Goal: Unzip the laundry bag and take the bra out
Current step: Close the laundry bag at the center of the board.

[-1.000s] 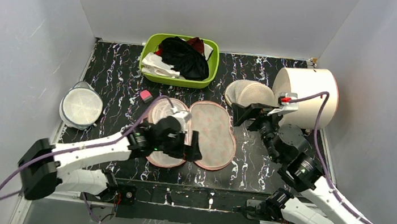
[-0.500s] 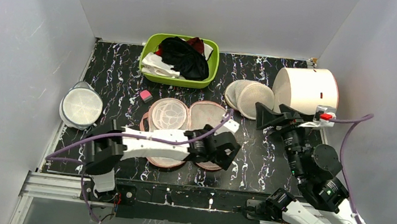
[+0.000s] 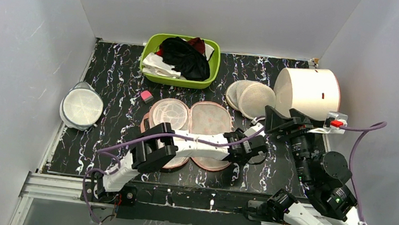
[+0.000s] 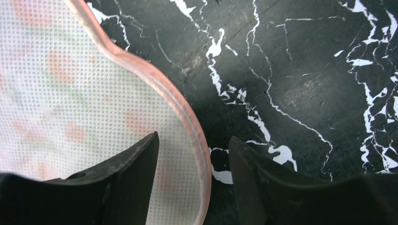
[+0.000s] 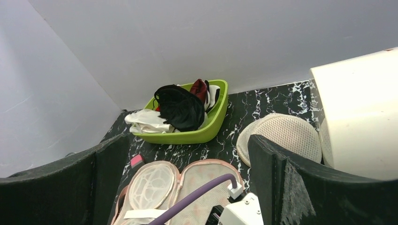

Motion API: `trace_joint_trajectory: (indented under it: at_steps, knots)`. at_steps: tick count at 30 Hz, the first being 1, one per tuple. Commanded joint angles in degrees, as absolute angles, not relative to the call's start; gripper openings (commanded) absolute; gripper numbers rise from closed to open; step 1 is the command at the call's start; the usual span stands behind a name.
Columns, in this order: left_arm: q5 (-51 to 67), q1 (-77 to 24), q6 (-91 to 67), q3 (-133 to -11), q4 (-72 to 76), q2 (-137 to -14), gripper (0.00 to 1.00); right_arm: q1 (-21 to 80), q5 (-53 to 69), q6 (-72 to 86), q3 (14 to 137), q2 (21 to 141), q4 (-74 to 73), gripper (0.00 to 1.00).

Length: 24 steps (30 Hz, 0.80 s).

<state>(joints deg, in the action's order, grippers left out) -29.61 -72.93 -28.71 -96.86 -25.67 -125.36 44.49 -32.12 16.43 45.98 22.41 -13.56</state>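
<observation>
The laundry bag [image 3: 207, 122] lies opened flat at mid-table, its white mesh lining [image 5: 211, 171] facing up. My left gripper [image 3: 251, 149] reaches across to the bag's right edge. In the left wrist view its jaws [image 4: 193, 137] straddle the pink zipper edging [image 4: 187, 126], one finger over the mesh [image 4: 70, 93] and one over the table; a gap shows on both sides of the edging. The bra [image 3: 185, 58], a black garment, lies in the green basket [image 3: 178, 79]. My right gripper [image 3: 281, 121] hangs open above the table right of the bag, holding nothing.
Red and white clothes share the basket [image 5: 197, 136]. Two white mesh domes [image 3: 251, 97] and a white drum [image 3: 309, 91] stand at the back right. A round white mesh case [image 3: 81, 108] sits at the left, a small pink block [image 3: 146, 95] near the bag.
My left arm swept right from the bag's left lobe to its right edge, and its jaws narrowed. The right arm drew back to the right.
</observation>
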Motion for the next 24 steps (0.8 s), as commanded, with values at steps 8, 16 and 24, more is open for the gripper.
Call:
trace_joint_trajectory:
  at_steps: [8, 16, 24]
  knots:
    - [-31.6, -73.1, -29.5, -104.0, -29.1, -129.2, 0.36, 44.2, -33.4, 14.5, 47.5, 21.9, -13.5, 0.98]
    - [-33.3, -72.8, -31.3, -104.7, -30.0, -130.0, 0.34, 44.3, -33.1, 14.3, 47.5, 22.3, -13.5, 0.98]
    - [-31.6, -72.7, -34.6, -101.5, -28.9, -130.2, 0.39, 44.3, -32.8, 14.5, 47.4, 22.7, -13.1, 0.98]
